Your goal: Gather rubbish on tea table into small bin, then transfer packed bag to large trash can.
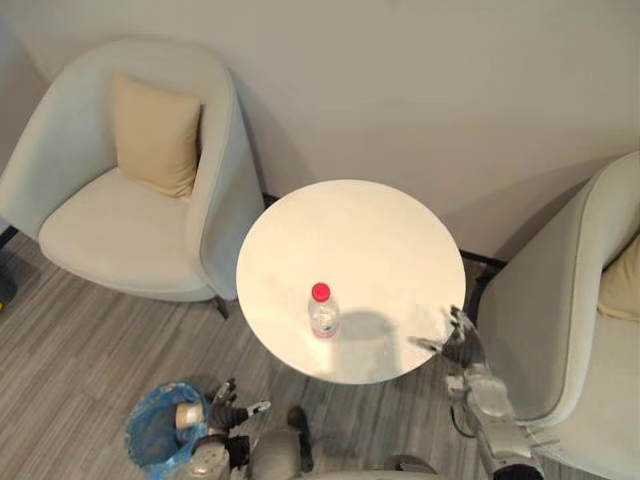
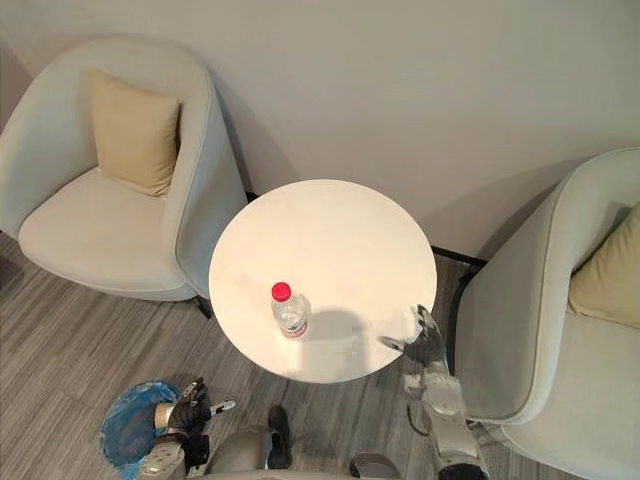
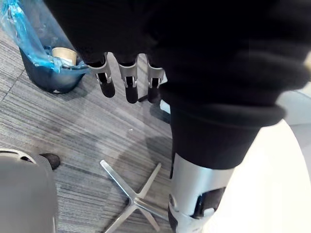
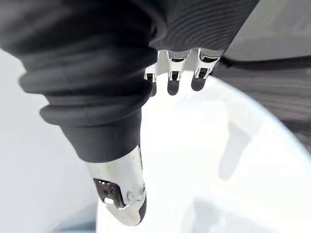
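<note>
Bottle (image 1: 323, 312) stands on table (image 1: 350, 230); right robot hand (image 1: 462, 345) beside rim, left robot hand (image 1: 232, 408) near bin (image 1: 140, 425), both slack, empty.

Table (image 1: 350, 230), centre: bottle (image 1: 323, 312) stands on it, near its front edge. Left of the table, left armchair (image 1: 110, 235) with left cushion (image 1: 155, 135) on its seat. Right of the table, right armchair (image 1: 555, 320) holding right cushion (image 1: 622, 282). Bin (image 1: 140, 435) on the floor before the table, leftward, cup (image 1: 187, 414) inside. Wall (image 1: 400, 80) behind the table.
</note>
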You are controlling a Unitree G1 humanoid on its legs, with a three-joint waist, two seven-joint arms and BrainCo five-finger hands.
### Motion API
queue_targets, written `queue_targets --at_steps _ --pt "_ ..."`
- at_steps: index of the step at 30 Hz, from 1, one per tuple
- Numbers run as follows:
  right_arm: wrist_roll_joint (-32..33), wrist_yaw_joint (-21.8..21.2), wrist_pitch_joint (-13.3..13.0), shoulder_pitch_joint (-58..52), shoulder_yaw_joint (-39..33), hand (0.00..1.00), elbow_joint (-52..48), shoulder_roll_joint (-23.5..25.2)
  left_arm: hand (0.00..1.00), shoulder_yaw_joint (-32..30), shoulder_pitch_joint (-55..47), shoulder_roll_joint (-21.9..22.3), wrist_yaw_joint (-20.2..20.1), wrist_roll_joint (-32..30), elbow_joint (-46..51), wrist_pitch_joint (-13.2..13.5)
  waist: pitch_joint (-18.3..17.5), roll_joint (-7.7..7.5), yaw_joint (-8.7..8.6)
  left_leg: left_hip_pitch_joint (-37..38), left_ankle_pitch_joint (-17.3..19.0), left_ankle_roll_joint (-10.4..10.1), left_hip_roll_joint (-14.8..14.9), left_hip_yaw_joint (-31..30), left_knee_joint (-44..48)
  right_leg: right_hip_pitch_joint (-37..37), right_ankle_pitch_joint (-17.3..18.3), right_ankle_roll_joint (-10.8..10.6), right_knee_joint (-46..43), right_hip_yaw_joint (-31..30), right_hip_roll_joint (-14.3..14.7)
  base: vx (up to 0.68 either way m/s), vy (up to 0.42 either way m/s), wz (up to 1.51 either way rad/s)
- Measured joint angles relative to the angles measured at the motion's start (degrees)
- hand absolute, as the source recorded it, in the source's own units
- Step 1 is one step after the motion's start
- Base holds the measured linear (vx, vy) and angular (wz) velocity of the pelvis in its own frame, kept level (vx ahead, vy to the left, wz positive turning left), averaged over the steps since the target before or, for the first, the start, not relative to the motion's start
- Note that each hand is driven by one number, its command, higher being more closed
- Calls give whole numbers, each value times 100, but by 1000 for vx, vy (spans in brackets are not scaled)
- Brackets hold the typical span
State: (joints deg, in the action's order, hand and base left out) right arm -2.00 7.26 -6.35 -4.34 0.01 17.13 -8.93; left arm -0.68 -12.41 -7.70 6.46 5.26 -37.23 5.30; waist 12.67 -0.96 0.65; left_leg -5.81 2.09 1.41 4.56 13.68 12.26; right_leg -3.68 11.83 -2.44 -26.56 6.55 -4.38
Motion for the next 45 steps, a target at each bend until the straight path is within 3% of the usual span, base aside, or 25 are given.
queue_targets --at_steps 1,2,3,4,5,7,11,18,22,26,27,35,40,45 --pt "-132 -35 -32 -8 109 0 -131 0 0 0 24 -2 1 -39 -33 2 0 39 -5 21 -3 -3 82 -56 -35 290 113 85 -485 -259 62 64 -79 19" --pt "-269 -112 -85 -74 219 0 -292 -27 0 3 60 -1 1 -98 -72 7 0 49 -8 34 -7 -8 125 -138 -29 407 480 116 -379 -483 171 52 -99 32" --pt "-357 -145 -126 -150 360 0 -474 -86 0 5 108 -24 0 -129 -174 29 -18 14 14 76 -7 -11 98 -206 -17 445 542 97 74 -540 146 39 -96 43" --pt "-498 -204 -181 -226 485 0 -592 -111 0 6 96 -44 -1 -147 -218 44 -81 -94 18 78 -7 -23 -9 -262 -6 496 168 60 545 -541 54 48 -138 62" --pt "-617 -297 -252 -276 675 0 -707 -206 0 6 127 -33 -1 -154 -352 64 -119 -168 -13 70 -3 -165 -131 -449 -5 443 65 -83 811 -524 -54 44 -129 50" --pt "-852 -450 -281 -323 981 0 -840 -479 0 32 23 86 -16 -164 -400 76 -246 -26 24 71 -120 -323 -70 -598 -253 386 -6 -16 1117 -427 20 10 -108 31" --pt "-1119 -734 -411 -337 1345 0 -890 -752 0 61 -71 67 -29 -281 -478 95 -325 117 28 66 -369 -420 -61 -901 -602 244 -195 43 1506 -161 128 -12 -65 29" --pt "-1228 -820 -456 133 2005 0 -357 -826 0 298 0 -38 -43 -374 -586 215 -340 144 75 42 -420 -365 -146 -1134 -628 65 -252 32 1684 74 100 27 -23 20" --pt "-1444 -678 -449 557 2194 0 136 -728 0 379 12 -47 -32 -374 -620 259 -286 235 193 9 -430 -351 -207 -1240 -631 5 -257 20 1775 199 61 7 2 19" --pt "-1451 -291 -421 1357 2210 0 741 -472 0 498 30 -43 -6 -372 -620 276 -126 454 217 -276 -544 -319 -269 -1490 -633 170 -262 -6 1761 447 33 -30 -2 29" --pt "-1449 -183 -414 1675 2206 100 889 -374 0 511 31 -36 -1 -371 -618 275 4 518 324 -382 -582 -322 -262 -1501 -630 258 -273 -6 1703 453 41 -22 0 13" --pt "-1317 153 -284 2711 2112 100 1465 -40 0 501 172 13 27 -297 -599 291 401 594 641 -658 -655 -304 -292 -1536 -630 507 -281 -15 1652 543 12 -9 3 6" --pt "-1078 260 -216 2733 1977 100 1331 -21 0 476 228 22 120 -246 -600 284 511 580 638 -756 -653 -302 -312 -1550 -629 591 -281 -18 1661 550 -1 -2 3 2" --pt "-959 262 -211 1856 1560 100 230 -29 0 410 228 25 117 -256 -556 278 548 516 613 -681 -634 -289 -295 -1498 -630 556 -297 -43 1663 423 7 4 -5 -8"
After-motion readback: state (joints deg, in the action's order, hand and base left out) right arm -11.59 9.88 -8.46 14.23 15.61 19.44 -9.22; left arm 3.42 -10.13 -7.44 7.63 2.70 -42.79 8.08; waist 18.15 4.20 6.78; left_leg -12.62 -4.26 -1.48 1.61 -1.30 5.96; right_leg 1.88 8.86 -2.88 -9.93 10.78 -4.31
